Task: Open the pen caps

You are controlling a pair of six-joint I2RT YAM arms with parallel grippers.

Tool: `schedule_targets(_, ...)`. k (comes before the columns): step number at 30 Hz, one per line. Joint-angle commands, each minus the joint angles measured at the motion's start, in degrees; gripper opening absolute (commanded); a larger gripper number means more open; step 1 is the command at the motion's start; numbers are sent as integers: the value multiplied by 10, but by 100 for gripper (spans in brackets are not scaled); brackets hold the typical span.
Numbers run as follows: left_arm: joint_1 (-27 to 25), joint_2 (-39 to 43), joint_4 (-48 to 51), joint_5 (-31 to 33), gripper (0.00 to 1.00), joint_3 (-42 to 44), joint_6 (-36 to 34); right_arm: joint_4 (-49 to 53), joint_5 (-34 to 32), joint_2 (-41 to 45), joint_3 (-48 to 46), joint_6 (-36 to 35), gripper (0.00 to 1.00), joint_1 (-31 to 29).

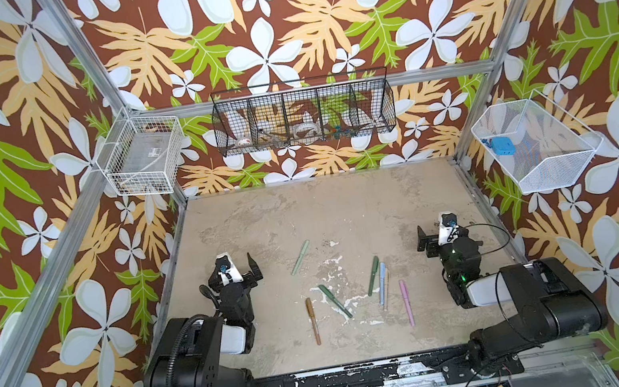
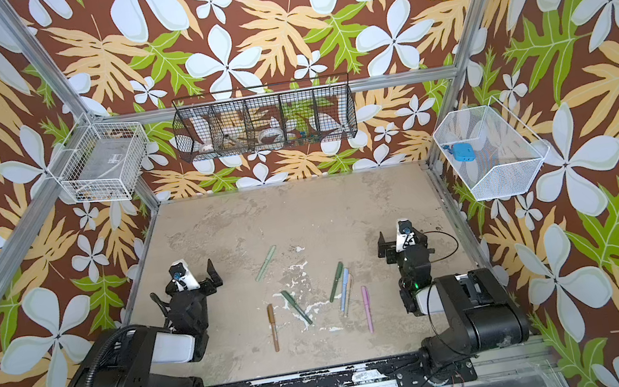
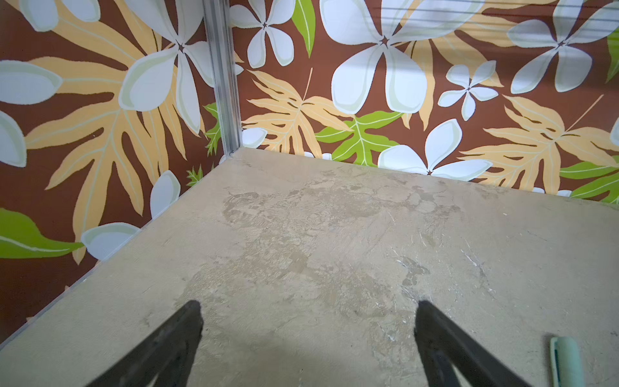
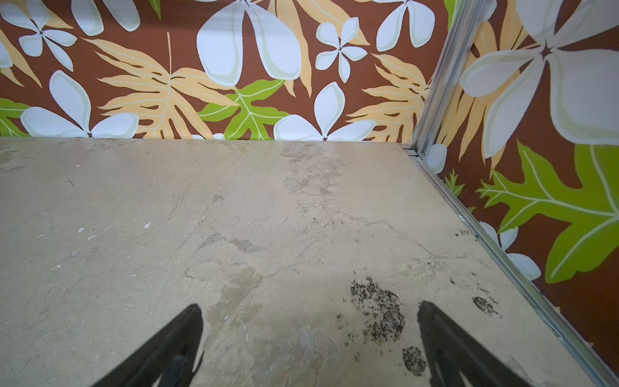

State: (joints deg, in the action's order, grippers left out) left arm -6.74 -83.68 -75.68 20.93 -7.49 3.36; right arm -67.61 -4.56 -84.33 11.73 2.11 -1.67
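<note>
Start: pen caps [image 1: 309, 308] apparently all on | left end effector [image 3: 308, 311], right end effector [image 4: 310, 311] released, empty | next: grip brown pen [image 1: 315, 328] at both ends

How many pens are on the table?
7: sage green pen at the back; brown pen and dark green pen left of middle; second dark green pen, light blue pen and beige pen bunched together; pink pen rightmost.

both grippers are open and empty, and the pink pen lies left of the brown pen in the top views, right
One thing is wrong: in both top views the pink pen lies to the right of the brown pen, not left. The left gripper and right gripper are indeed open and empty.
</note>
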Motion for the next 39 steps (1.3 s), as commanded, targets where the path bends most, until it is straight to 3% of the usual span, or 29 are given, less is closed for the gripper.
schedule_targets(1, 2, 0, -18, 1, 100, -2, 2, -7, -1, 1, 1, -4, 100, 0)
schedule_targets(29, 3, 0, -15, 0, 100, -2, 2, -4, 1, -1, 3, -3, 100, 0)
schedule_targets(36, 11, 7, -2, -53, 100, -7, -7, -10, -1, 3, -1, -4, 97, 0)
schedule_targets(37, 9, 18, 7, -46, 100, -9, -7, -1, -14, 16, 5, -4, 94, -4)
schedule_targets(39, -17, 82, 58, 35, 100, -14, -9, 86, -70, 86, 23, -16, 91, -36)
